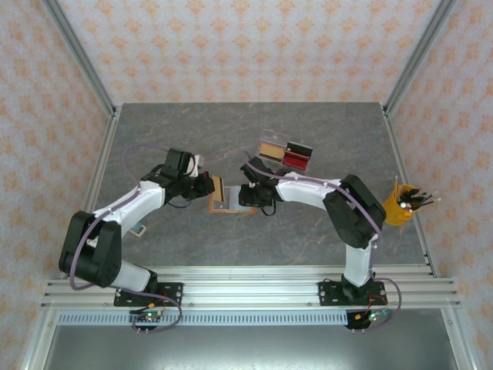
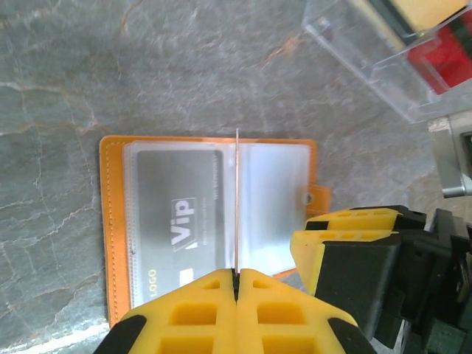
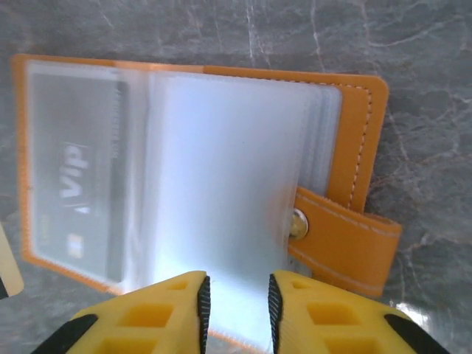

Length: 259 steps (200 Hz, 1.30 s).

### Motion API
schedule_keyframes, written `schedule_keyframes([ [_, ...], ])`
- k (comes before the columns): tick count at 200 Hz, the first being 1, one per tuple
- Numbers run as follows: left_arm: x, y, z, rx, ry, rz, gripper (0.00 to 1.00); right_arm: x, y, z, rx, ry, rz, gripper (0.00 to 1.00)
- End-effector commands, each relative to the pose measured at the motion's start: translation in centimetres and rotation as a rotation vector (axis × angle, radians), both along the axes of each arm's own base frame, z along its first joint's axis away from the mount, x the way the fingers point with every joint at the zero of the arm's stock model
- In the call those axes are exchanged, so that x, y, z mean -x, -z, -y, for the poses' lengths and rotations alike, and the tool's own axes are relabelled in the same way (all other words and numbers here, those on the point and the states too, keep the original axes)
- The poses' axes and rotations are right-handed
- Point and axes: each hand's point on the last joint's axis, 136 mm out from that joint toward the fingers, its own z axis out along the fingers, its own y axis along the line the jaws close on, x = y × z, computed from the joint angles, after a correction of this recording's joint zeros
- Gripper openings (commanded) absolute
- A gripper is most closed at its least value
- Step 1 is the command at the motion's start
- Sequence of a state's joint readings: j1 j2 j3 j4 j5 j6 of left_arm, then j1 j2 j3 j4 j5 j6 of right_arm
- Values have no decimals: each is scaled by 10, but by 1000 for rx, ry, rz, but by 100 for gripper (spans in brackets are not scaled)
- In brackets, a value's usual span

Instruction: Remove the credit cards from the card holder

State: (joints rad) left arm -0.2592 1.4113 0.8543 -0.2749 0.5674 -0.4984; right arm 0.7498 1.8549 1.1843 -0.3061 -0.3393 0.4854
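Observation:
The orange card holder (image 1: pixel 218 208) lies open on the table between my two grippers. Its clear sleeves are fanned out, and a grey credit card marked "Vip" (image 2: pixel 177 214) sits in the left sleeve (image 3: pixel 74 184). My left gripper (image 2: pixel 236 284) is shut on a thin card (image 2: pixel 237 199) held upright and seen edge-on above the holder's fold; in the top view that card (image 1: pixel 218 187) looks tan. My right gripper (image 3: pixel 236 306) hovers open over the clear right-hand sleeves (image 3: pixel 228 169), beside the snap strap (image 3: pixel 339 232). One of its yellow fingers (image 2: pixel 346 251) appears in the left wrist view.
A clear plastic case with tan, black and red cards (image 1: pixel 285 152) stands just behind the holder (image 2: pixel 398 51). A yellow cup of pens (image 1: pixel 400 206) is at the right edge. A small pale flat thing (image 1: pixel 139 230) lies by the left arm.

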Motion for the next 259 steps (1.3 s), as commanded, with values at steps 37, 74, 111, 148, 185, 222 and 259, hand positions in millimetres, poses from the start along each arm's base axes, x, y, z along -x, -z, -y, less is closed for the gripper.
schedule_keyframes([
  [37,-8,-74,9,159,-46,138,0,-24,-115,-13,-496,3,144,53],
  [74,-18,-109,21,305,-65,196,0,-44,-147,1,-740,79,148,70],
  [111,-25,-132,35,441,-61,210,0,-56,-173,1,-918,104,130,75],
  [148,-27,-143,41,517,-57,209,0,-57,-190,-9,-1029,75,97,74],
  [185,-29,-143,45,551,-59,186,0,-57,-202,-13,-1100,55,79,66],
  [222,-33,-143,48,589,-61,166,0,-52,-210,-16,-1123,16,81,58],
  [259,-35,-142,50,601,-59,150,0,-50,-212,-15,-1135,18,82,44],
])
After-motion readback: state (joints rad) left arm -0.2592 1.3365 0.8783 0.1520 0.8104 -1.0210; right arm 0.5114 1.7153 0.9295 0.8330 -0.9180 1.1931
